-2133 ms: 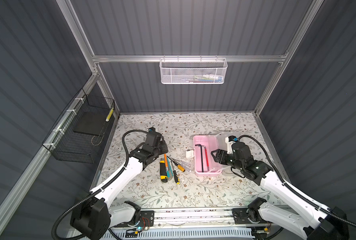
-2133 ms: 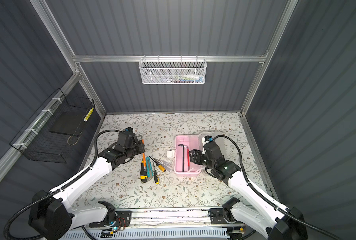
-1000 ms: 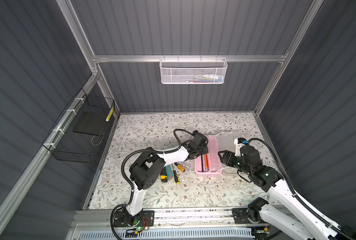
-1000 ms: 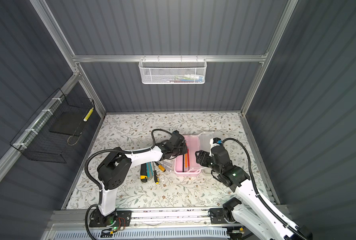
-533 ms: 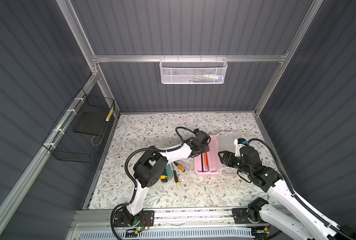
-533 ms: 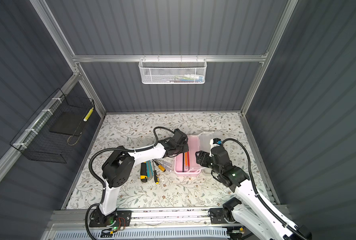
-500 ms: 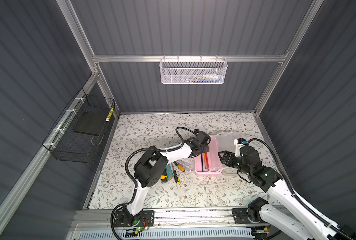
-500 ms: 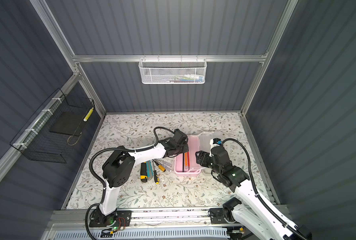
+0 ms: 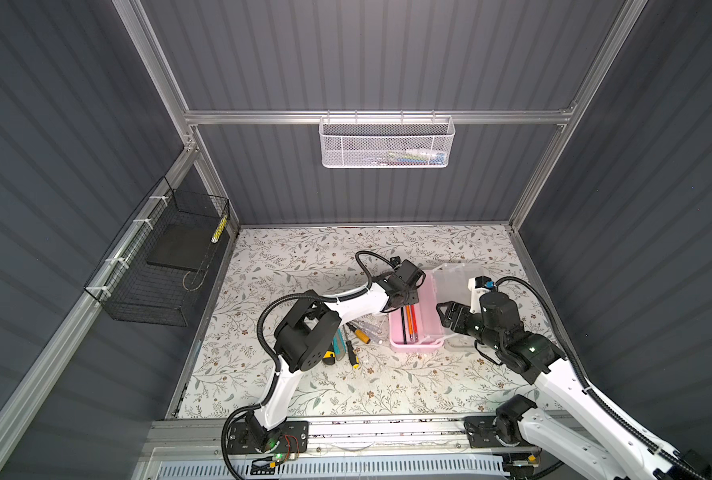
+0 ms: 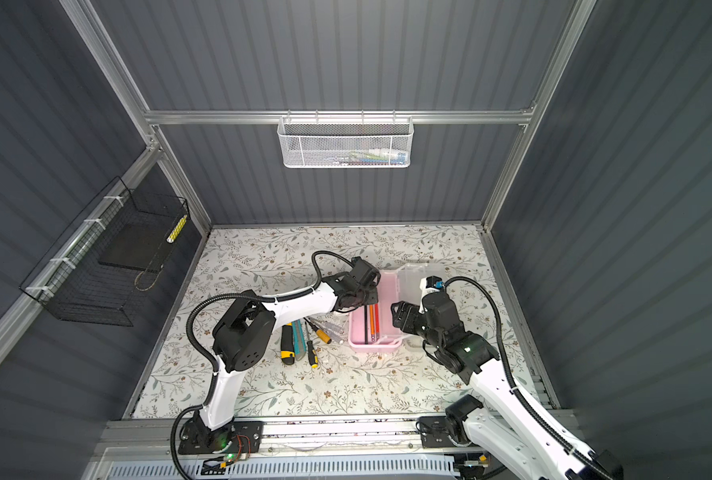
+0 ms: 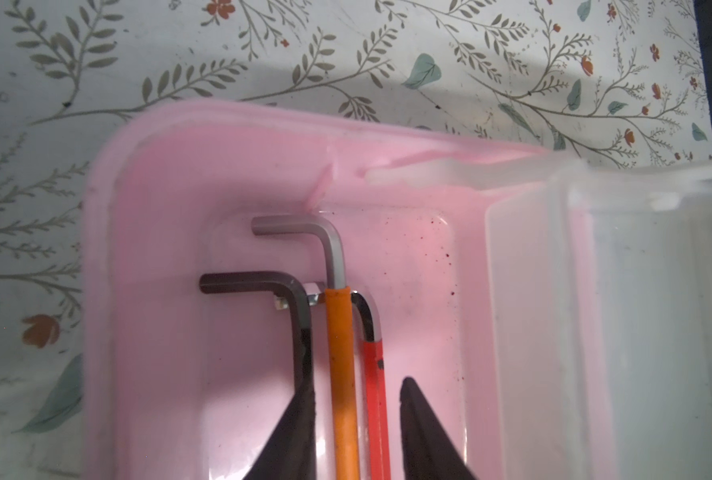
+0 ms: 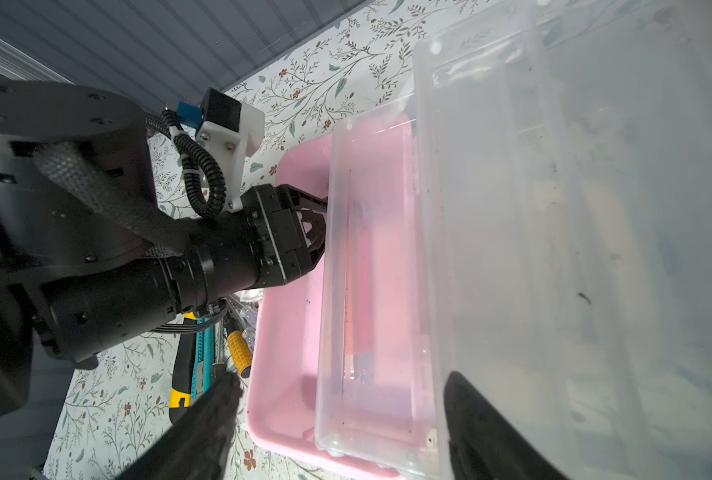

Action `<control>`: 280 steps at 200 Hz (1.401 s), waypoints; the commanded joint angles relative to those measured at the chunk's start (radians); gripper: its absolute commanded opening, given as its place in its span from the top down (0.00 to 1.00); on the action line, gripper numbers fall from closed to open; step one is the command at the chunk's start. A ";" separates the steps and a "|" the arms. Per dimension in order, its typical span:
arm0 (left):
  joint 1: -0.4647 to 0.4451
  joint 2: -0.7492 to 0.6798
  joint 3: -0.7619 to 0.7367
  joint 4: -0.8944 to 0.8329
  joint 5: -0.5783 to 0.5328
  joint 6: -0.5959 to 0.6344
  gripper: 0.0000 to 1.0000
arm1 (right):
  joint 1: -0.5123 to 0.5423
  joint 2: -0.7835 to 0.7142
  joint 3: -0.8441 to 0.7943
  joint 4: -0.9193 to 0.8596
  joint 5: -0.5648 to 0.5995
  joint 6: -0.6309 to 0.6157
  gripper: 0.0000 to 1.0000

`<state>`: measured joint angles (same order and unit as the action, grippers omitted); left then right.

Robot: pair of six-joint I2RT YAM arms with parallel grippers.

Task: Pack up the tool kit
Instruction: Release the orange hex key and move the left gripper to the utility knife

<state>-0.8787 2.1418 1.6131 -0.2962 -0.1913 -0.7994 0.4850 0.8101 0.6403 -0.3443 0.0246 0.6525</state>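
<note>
With my left jaws parted around the orange hex key point(image 11: 341, 374) lying in the pink box point(image 11: 159, 249) and my right jaws wide at its open lid point(image 12: 553, 208), I should lift straight up, snagging nothing

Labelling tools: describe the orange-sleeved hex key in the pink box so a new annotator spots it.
On the floral-patterned table sits an open pink plastic box with a frosted translucent lid. Three L-shaped hex keys lie side by side inside. The orange-sleeved hex key is the middle one, between an all-black hex key and a red-sleeved hex key: orange sleeve on the long arm, bare silver bend.
</note>
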 commanded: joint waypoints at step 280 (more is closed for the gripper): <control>0.201 -0.892 -0.882 -0.200 -0.150 0.128 0.32 | 0.250 0.212 0.154 -0.049 0.028 -0.025 0.25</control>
<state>-0.6903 1.2457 0.7578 -0.4896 -0.3626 -0.6594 0.7235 1.0206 0.7551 -0.3832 0.0235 0.6182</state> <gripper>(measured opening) 0.701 0.759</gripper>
